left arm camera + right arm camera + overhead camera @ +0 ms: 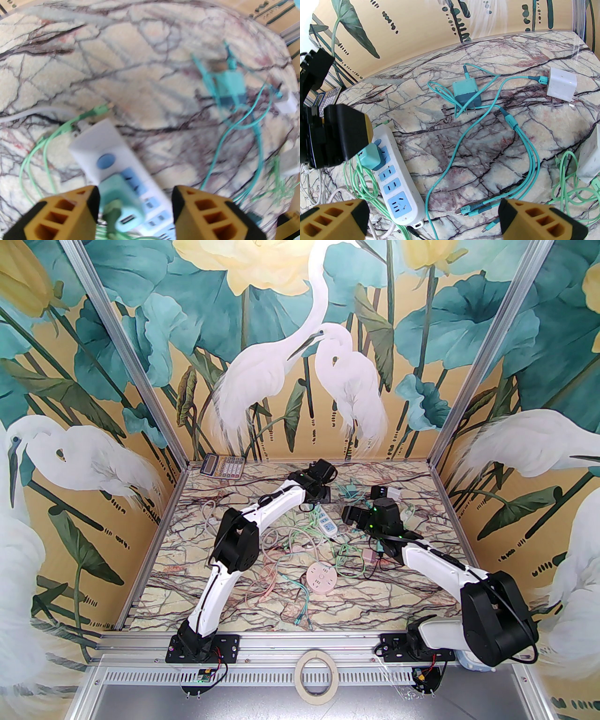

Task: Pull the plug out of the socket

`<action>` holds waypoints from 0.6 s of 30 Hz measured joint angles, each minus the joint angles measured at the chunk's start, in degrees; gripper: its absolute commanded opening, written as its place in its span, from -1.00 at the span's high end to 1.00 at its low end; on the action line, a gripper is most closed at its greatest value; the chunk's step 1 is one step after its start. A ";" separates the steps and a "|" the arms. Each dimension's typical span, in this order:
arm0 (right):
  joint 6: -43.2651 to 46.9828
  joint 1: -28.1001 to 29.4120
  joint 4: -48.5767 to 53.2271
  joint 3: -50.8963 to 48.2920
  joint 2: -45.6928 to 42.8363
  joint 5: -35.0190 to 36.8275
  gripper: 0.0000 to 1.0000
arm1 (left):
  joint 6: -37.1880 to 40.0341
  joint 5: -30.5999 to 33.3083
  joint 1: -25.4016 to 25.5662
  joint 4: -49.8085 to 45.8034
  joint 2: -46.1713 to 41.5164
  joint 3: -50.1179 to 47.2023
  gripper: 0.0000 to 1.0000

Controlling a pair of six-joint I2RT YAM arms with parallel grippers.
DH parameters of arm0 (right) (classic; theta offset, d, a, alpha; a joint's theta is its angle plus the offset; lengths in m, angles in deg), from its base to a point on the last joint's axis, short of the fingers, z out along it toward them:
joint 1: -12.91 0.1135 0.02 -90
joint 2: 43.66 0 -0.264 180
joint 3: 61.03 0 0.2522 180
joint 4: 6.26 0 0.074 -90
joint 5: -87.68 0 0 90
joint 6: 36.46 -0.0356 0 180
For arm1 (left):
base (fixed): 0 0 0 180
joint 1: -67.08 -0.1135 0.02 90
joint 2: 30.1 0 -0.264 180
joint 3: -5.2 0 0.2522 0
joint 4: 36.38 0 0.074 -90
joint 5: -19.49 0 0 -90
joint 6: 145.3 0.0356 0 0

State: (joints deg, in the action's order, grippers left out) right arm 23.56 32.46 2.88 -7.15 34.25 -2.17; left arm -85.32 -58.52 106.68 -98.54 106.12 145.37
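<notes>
Found the left jaws apart and set astride the mint charger plug (119, 199), one yellow finger (65, 215) touching or all but touching its side, the other finger (211, 211) standing clear of it: no clamp on the plug yet. Judged that stance a line-up for a squeeze across the plug's flat sides ahead of any pull. Saw the plug seated in the end socket of the white power strip (93, 143), just beside the blue switch (106, 161), with a green cable (110, 211) running out of its USB port. Found the right jaws spread wide above the teal cables to the right of the strip, nothing between them; read that as readiness to pin the strip down, lest it rise with the plug. Noted the strip lying around the middle of the bench (187, 540), amid loose cables (276, 563). Noted a darker teal charger (466, 92) and a white adapter (561, 84) lying unplugged toward the far right, well apart from the strip.
</notes>
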 measured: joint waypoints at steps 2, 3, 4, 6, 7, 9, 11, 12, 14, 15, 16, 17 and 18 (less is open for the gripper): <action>0.00 0.00 0.02 0.00 0.04 -0.02 -0.98 | -0.87 0.33 0.00 -0.66 0.85 0.46 -0.16; 0.00 0.00 0.02 0.02 0.04 -0.02 -0.98 | -1.46 0.55 -0.02 -0.76 1.14 0.63 -0.16; 0.00 0.00 0.00 0.02 0.04 -0.02 -0.98 | -2.03 0.74 -0.09 -1.03 1.16 0.63 -0.16; 0.00 0.00 0.00 0.02 0.04 -0.02 -0.98 | -3.26 1.29 -0.11 -2.25 1.16 0.63 -0.17; 0.00 0.00 0.00 0.02 0.04 -0.02 -0.98 | -3.72 1.51 -0.11 -2.78 1.16 0.63 -0.17; 0.02 0.00 0.00 0.02 0.04 -0.02 -0.98 | -5.03 1.64 -0.04 -4.28 1.25 0.63 -0.14; 0.00 0.00 0.02 0.02 0.04 -0.02 -0.98 | -6.05 1.66 0.00 -5.22 1.51 0.63 -0.15; 0.02 0.00 0.00 0.04 0.04 -0.02 -0.98 | -6.56 1.64 0.02 -5.73 1.79 0.63 -0.16; 0.00 0.00 0.00 0.11 0.04 -0.04 -0.98 | -7.61 1.53 0.07 -6.51 2.32 0.63 -0.14; 0.02 0.07 0.00 0.11 0.04 -0.15 -0.98 | -8.02 1.51 0.07 -6.80 2.64 0.63 -0.10; 0.02 0.15 0.00 0.11 0.11 -0.17 -0.99 | -8.26 1.40 0.09 -6.99 2.91 0.63 -0.06; 0.02 0.33 -0.04 0.13 0.28 -0.24 -0.98 | -8.50 1.33 0.13 -7.15 3.06 0.63 -0.02; 0.02 0.52 -0.20 0.22 0.63 -0.46 -0.98 | -8.85 1.31 0.15 -7.23 3.23 0.63 0.03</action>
State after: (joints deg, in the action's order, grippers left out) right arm 23.59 32.99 2.68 -6.93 34.88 -2.63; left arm -94.17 -57.21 106.83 -105.77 109.36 146.00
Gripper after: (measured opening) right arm 0.992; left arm 0.522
